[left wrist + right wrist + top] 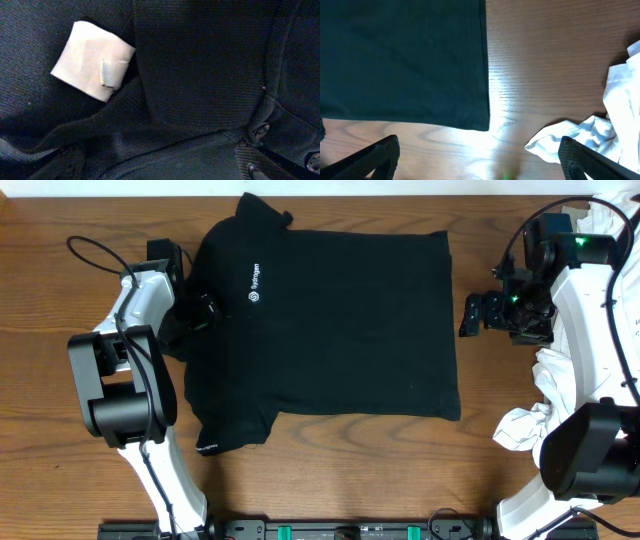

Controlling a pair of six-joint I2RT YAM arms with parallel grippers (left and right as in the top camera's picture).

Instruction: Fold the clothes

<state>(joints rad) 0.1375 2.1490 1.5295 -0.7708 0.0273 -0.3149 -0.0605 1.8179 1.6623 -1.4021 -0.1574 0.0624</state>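
Because the black polo shirt (pixel 340 320) lies spread flat across the wooden table (pixel 330 480) with its collar toward the left arm, the left gripper (pixel 205 310) hangs low over the collar and placket, a sensible place to start a fold. Its wrist camera is filled with dark knit, a white neck label (pixel 92 60) and a placket button (pixel 260 131). The jaws stand wide and no cloth appears pinched between them (the fingers themselves are nearly lost against the black fabric). Moving right, the small white logo (pixel 254 285) sits on the chest, and the body of the shirt runs smooth to its hem. Just beside that hem, over bare wood, the right gripper (pixel 473 315) hovers with its fingers (pixel 370 160) spread wide and empty, probably lined up to take the hem edge. Farther right, crumpled white garments (pixel 525 430) lie piled by the right arm's base, set apart from the work. Folding looks not yet begun.
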